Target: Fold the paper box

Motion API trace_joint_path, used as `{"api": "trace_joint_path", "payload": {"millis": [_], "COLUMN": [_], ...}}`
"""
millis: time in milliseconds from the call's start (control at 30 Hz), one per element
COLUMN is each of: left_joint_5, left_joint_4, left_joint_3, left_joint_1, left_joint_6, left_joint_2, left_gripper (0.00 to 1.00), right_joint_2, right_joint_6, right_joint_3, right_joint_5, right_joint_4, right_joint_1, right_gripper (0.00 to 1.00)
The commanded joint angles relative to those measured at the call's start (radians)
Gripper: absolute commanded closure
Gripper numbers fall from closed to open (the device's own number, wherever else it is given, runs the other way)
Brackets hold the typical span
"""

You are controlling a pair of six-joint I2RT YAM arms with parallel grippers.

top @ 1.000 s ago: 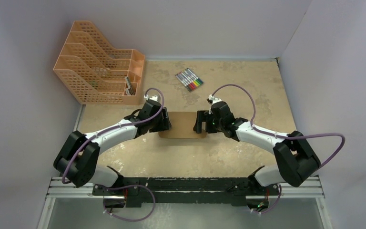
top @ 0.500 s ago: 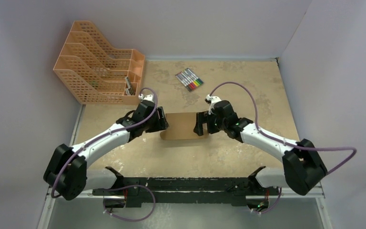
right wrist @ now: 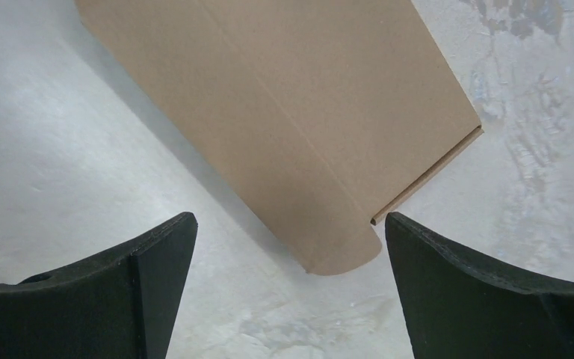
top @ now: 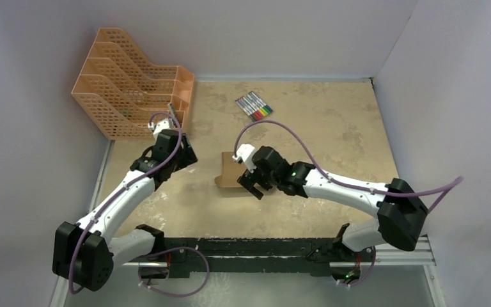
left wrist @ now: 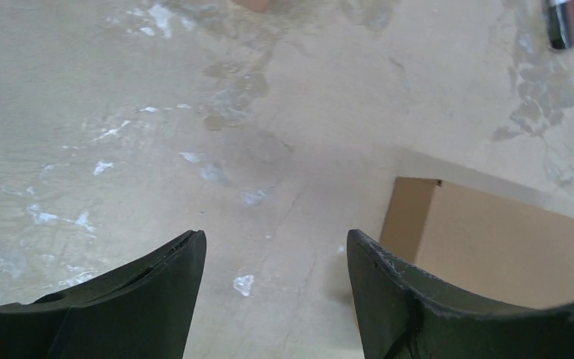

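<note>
Table: tan, mottled, walled on 3 sides, bearing everything listed here. Orange mesh file rack: far left corner, well apart from the work. 2 arms: left one angled off toward the rack, right one reaching in over the table's middle. Paper box: plain brown cardboard, lying near the middle of the table, just under the right arm's wrist and apart from the left. From the left wrist, box seen as a rectangular block. From the right wrist, box seen as a long creased panel. Right gripper: released, jaws spread wide, grasping nothing, poised above the box's near end; contact not evident. Left gripper: likewise released and empty, over bare table beside the box. Markers: small row at the far side, not involved. Rounded tab: smallest item, jutting from the box end between the right jaws, with a thin edge gap just beside it. Judged step: tucking in the front flap, a rounded tab still jutting from each end. For a clean result: lower the right gripper squarely over the tab end; press or pinch the tab alone, not the panel beneath; brace the opposite end with the left gripper against sliding; bend along the existing crease; tuck slowly, without crushing the walls.
</note>
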Motion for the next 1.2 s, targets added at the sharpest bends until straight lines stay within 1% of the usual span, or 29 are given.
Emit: {"api": "trace_joint_path", "payload": {"millis": [0,100,233,367,500,533,667,733,833,900,1000,1033,1067,1167], "left_joint_5": [0.057,0.071,0.080,0.107,0.150,0.163,0.213,0.220,0.224,0.226,0.227,0.225,0.221,0.200], "left_joint_4": [0.009,0.026,0.044,0.076,0.112,0.114,0.122,0.126,0.127,0.119,0.094,0.082,0.069,0.027], "left_joint_3": [-0.034,-0.057,-0.081,-0.096,-0.105,-0.103,-0.099,-0.099,-0.091,-0.078,-0.040,-0.024,-0.007,0.053], "left_joint_1": [0.068,0.087,0.104,0.110,0.110,0.110,0.110,0.110,0.110,0.110,0.110,0.110,0.110,0.110], "left_joint_6": [0.013,0.010,0.007,-0.005,-0.001,0.002,0.009,0.011,0.012,0.017,0.032,0.038,0.046,0.062], "left_joint_2": [-0.027,-0.040,-0.050,-0.046,-0.026,-0.017,0.011,0.017,0.019,0.020,0.022,0.022,0.021,0.011], "left_gripper": [0.31,0.31,0.31,0.31,0.33,0.34,0.35,0.35,0.36,0.36,0.36,0.37,0.37,0.37], "right_joint_2": [0.051,0.109,0.201,0.298,0.346,0.350,0.350,0.349,0.348,0.345,0.325,0.312,0.300,0.276], "right_joint_6": [-0.161,-0.208,-0.233,-0.256,-0.285,-0.294,-0.338,-0.352,-0.365,-0.365,-0.350,-0.347,-0.341,-0.309], "right_joint_3": [0.056,0.047,0.046,0.037,0.037,0.038,0.040,0.046,0.050,0.061,0.094,0.104,0.118,0.188], "right_joint_5": [0.232,0.337,0.470,0.599,0.645,0.653,0.676,0.659,0.636,0.628,0.591,0.574,0.553,0.473], "right_joint_4": [-0.060,-0.034,0.010,0.084,0.153,0.164,0.209,0.233,0.230,0.216,0.144,0.125,0.101,-0.004], "right_joint_1": [0.074,0.139,0.225,0.238,0.242,0.243,0.244,0.244,0.244,0.244,0.243,0.244,0.242,0.226], "right_gripper": [0.01,0.02,0.03,0.05,0.15,0.16,0.25,0.34,0.56,0.76,0.94,0.99,1.00,1.00]}}
